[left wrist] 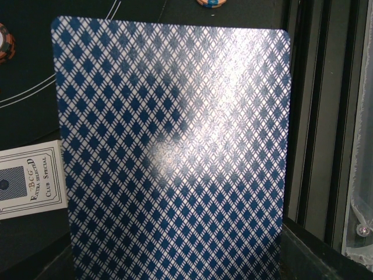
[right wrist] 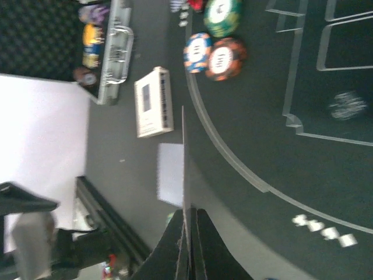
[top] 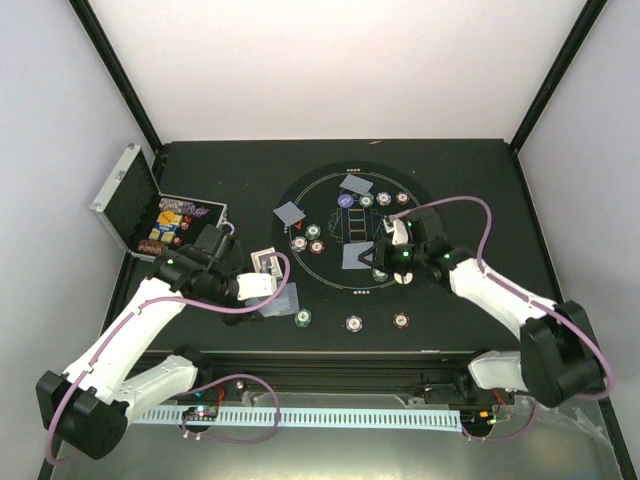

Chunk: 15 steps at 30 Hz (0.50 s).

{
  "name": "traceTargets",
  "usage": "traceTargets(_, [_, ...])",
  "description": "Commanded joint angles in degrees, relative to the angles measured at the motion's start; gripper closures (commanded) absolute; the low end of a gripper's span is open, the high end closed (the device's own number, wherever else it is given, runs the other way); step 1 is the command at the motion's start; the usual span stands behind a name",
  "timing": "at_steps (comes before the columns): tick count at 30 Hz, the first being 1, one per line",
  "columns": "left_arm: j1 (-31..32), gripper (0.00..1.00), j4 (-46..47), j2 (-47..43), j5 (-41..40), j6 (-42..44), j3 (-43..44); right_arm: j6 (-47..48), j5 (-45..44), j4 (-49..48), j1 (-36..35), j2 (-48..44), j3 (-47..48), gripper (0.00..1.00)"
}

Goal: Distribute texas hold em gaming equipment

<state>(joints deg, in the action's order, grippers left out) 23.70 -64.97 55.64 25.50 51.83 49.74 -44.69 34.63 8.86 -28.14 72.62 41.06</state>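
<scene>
A blue diamond-backed playing card fills the left wrist view and hides the fingers; my left gripper is shut on it just left of the round mat. My right gripper is shut on a second playing card, which shows edge-on between the black fingers. From above this card hangs over the mat's lower middle. Striped poker chips lie on the mat and in front of it. Two more cards rest face down on the mat.
The open silver case with several chips inside stands at the back left. A white card box lies between the case and the mat. The table's front rail runs in front of both grippers.
</scene>
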Motion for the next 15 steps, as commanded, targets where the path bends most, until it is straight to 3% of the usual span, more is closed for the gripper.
traceTargets(1, [0.2,0.98,-0.8,-0.4,-0.3,-0.4,2.5,8.1,-1.9,6.5,3.7,6.1,2.9,0.99])
traceTargets(15, [0.1,0.98,-1.5,-0.9,-1.4,-0.1,2.8,10.4,-1.6,5.6,6.3,20.3,9.8,0.99])
